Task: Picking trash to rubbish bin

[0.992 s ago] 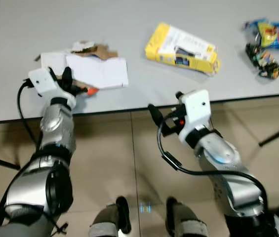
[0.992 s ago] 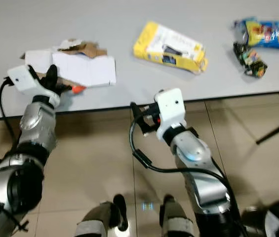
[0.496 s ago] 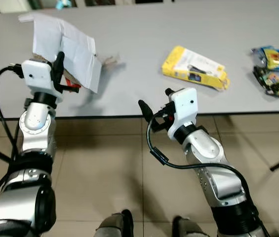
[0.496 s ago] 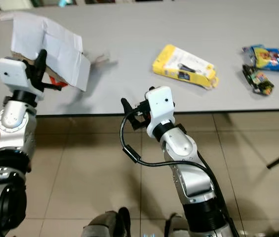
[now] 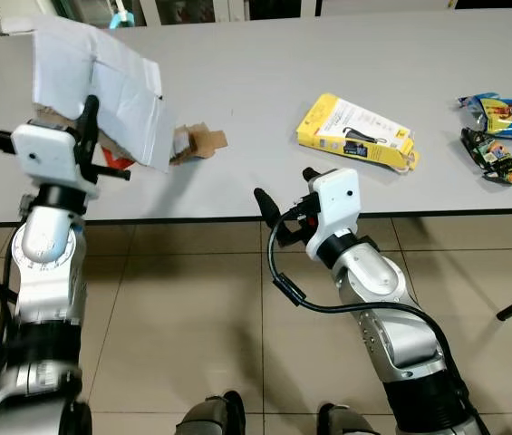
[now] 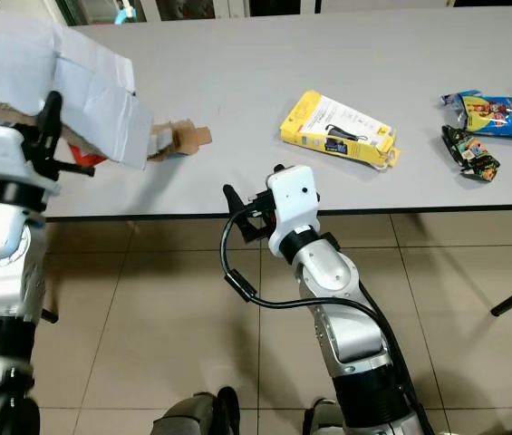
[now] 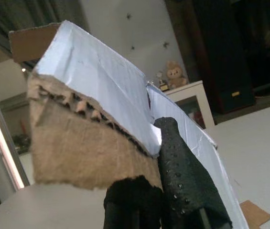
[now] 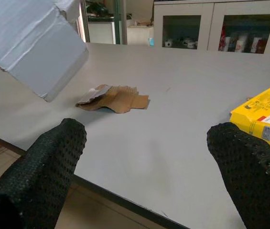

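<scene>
Spanning the upper part of the head views, a long grey table (image 5: 237,54) stands on a beige tiled floor (image 5: 183,317). Left gripper (image 5: 88,136) is raised above the table's near-left edge, its fingers (image 7: 182,181) clamped together on a torn white cardboard box (image 5: 101,91), flattened, brown corrugated inside, held up in the air and tilted. A small brown cardboard scrap (image 5: 199,142) lies on the table just beyond and below the held piece. Right gripper (image 8: 146,157) hovers at the near table edge towards the middle, fingers (image 8: 53,162) wide apart, nothing between them. Yellow carton (image 5: 355,132) lies flat beyond it. Blue snack packet (image 5: 507,92) and a dark wrapper (image 5: 489,154) lie at the far right, just beside each other. Glass-fronted cabinets (image 8: 211,33) stand behind the table.
</scene>
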